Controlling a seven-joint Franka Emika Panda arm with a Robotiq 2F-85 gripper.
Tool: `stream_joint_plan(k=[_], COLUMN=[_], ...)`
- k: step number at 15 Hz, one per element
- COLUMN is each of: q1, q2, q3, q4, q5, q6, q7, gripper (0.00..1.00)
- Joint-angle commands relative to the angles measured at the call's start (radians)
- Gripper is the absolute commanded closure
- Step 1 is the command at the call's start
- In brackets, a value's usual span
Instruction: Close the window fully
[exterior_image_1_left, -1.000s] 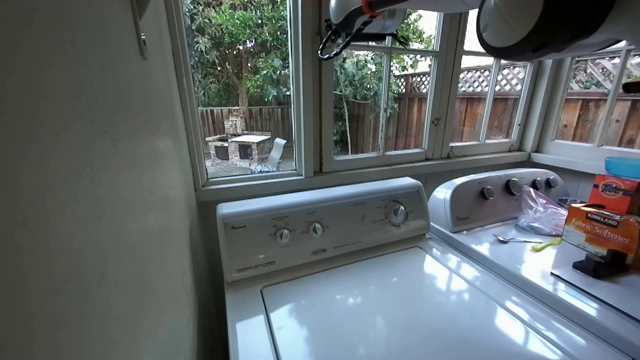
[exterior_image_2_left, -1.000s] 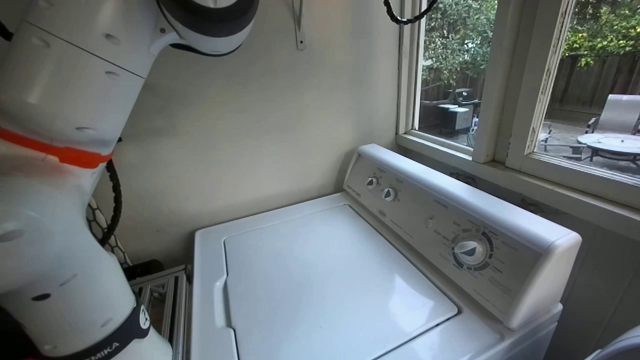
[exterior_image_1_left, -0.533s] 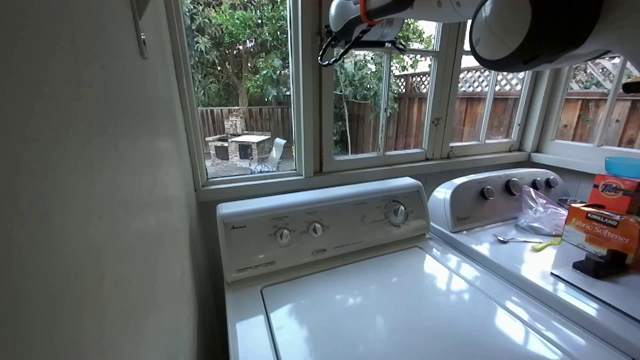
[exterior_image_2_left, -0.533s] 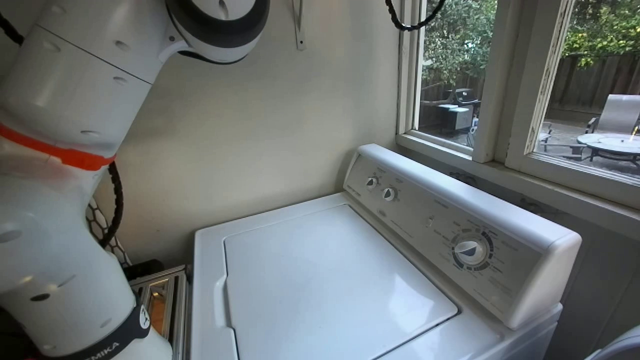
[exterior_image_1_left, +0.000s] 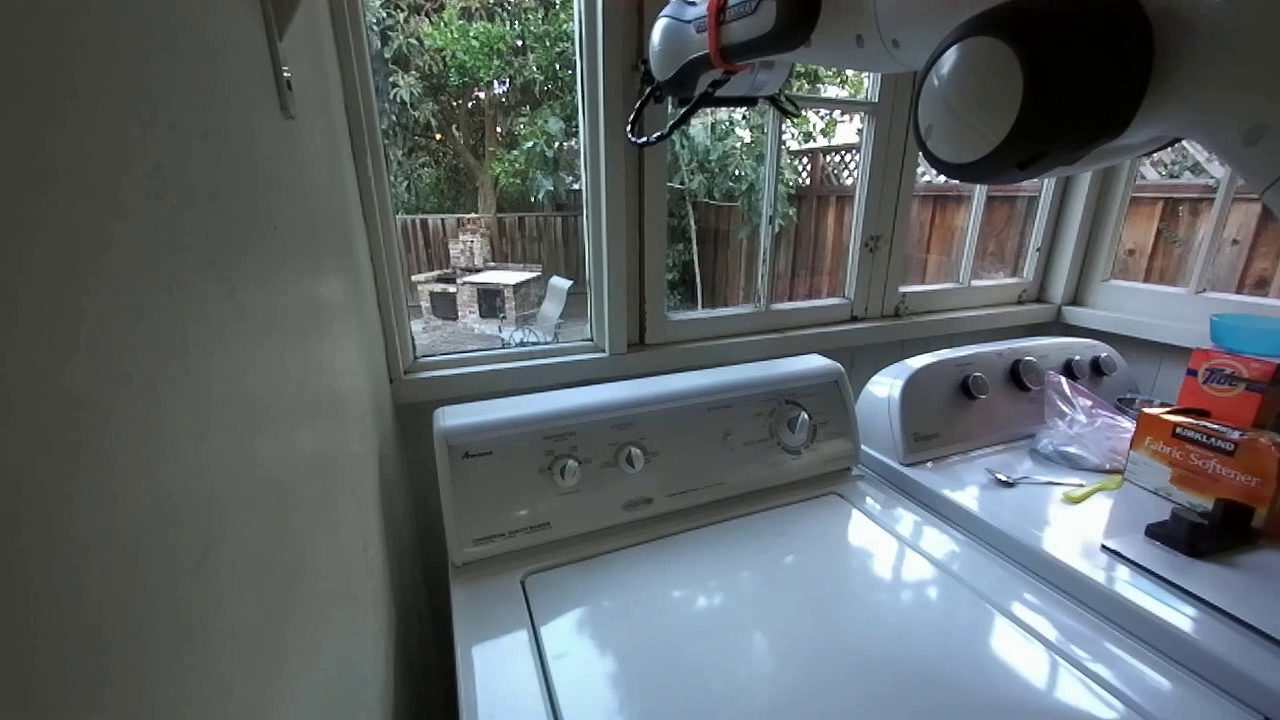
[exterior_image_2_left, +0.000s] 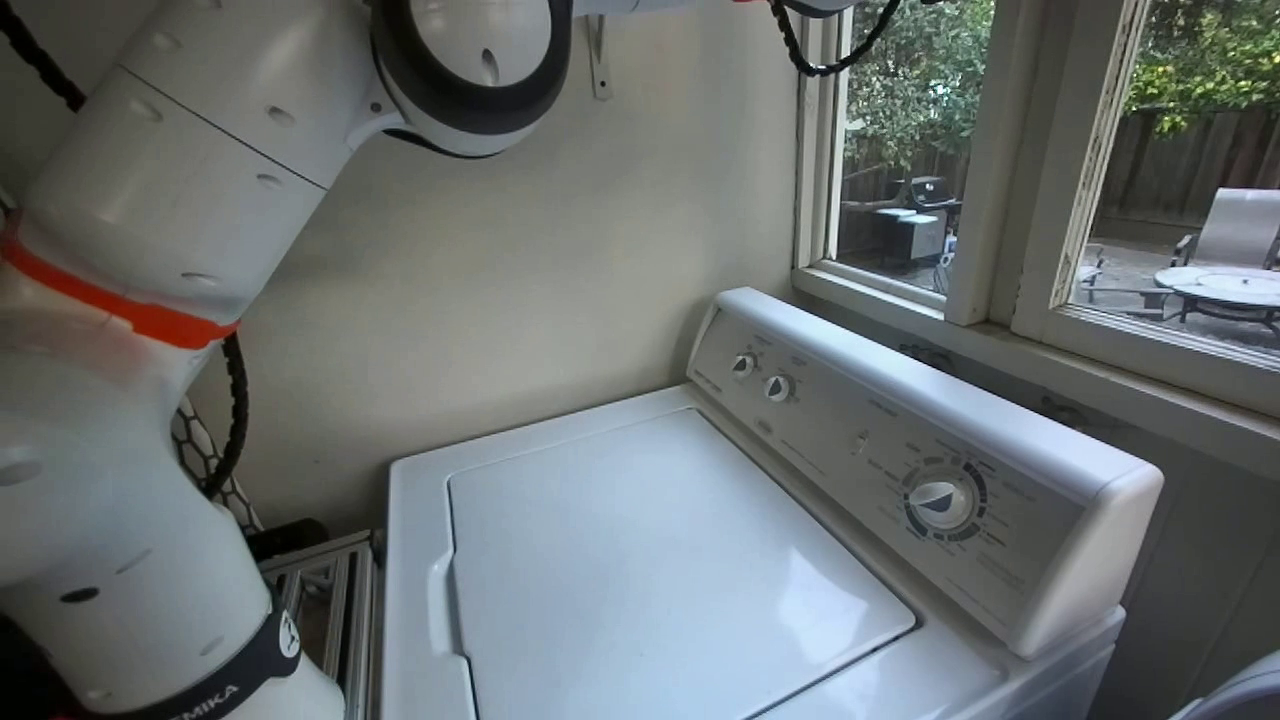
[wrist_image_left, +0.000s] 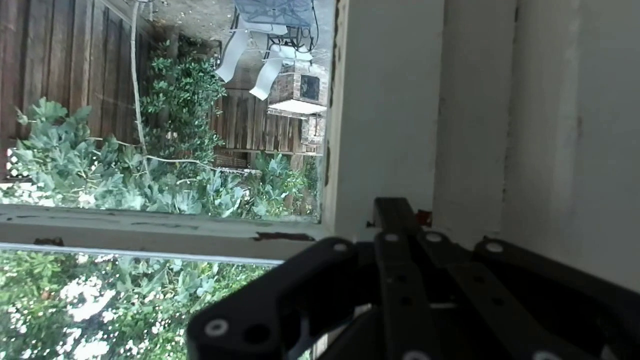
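Note:
The window (wrist_image_left: 175, 150) is a white-framed sash with a clear pane, showing upside down in the wrist view. Brown fence and green shrubs show through it, and its edge has peeling paint. It also shows behind the arm in an exterior view (exterior_image_1_left: 715, 240). I cannot tell whether it stands ajar. My gripper (wrist_image_left: 397, 212) has its black fingers together, the tips in front of the white upright of the frame near a corner of the pane. I cannot tell whether they touch it. A small red bit shows beside the tips. The gripper's fingers are out of sight in both exterior views.
A washer (exterior_image_1_left: 700, 610) stands below the windows, with a second machine (exterior_image_1_left: 1000, 490) beside it. Detergent boxes (exterior_image_1_left: 1200, 455), a plastic bag (exterior_image_1_left: 1080, 430) and cutlery lie there. A plain wall (exterior_image_2_left: 600, 250) borders the washer. A shelf bracket (exterior_image_2_left: 598, 60) is on that wall.
The arm has come lower in both exterior views, its elbow and forearm sinking, and the wrist cable hangs lower. The window looks the same.

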Motion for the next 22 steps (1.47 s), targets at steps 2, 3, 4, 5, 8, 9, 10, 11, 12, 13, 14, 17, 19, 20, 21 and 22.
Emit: stream_joint_plan(k=[2, 3, 4, 5, 8, 9, 10, 11, 12, 13, 14, 17, 19, 20, 21, 22], q1=[-0.019, -0.024, -0.025, -0.026, -0.036, -0.038, -0.039, -0.04, -0.039, -0.037, -0.026, -0.026, -0.026, -0.027, -0.027, -0.027], q2=[0.092, 0.108, 0.118, 0.133, 0.16, 0.168, 0.172, 0.176, 0.178, 0.172, 0.125, 0.129, 0.132, 0.134, 0.135, 0.136], q3=[-0.001, -0.003, -0.006, -0.015, -0.016, -0.019, -0.019, -0.023, -0.023, -0.02, -0.008, -0.009, -0.01, -0.01, -0.01, -0.01], q4=[0.132, 0.151, 0.165, 0.181, 0.214, 0.225, 0.232, 0.237, 0.239, 0.235, 0.162, 0.168, 0.173, 0.175, 0.178, 0.179], q5=[0.013, 0.013, 0.011, 0.006, 0.004, 0.002, 0.001, -0.001, -0.004, -0.002, 0.0, 0.0, 0.0, 0.0, 0.0, 0.0], q6=[0.028, 0.04, 0.04, 0.053, 0.064, 0.067, 0.064, 0.064, 0.067, 0.053, 0.042, 0.041, 0.041, 0.041, 0.041, 0.041], q7=[0.047, 0.056, 0.067, 0.082, 0.092, 0.098, 0.097, 0.103, 0.097, 0.096, 0.069, 0.069, 0.07, 0.07, 0.071, 0.071], gripper=[1.0, 1.0, 1.0, 1.0, 1.0, 1.0, 1.0, 1.0, 1.0, 1.0, 0.99, 0.99, 0.99, 0.99, 0.99, 0.99])
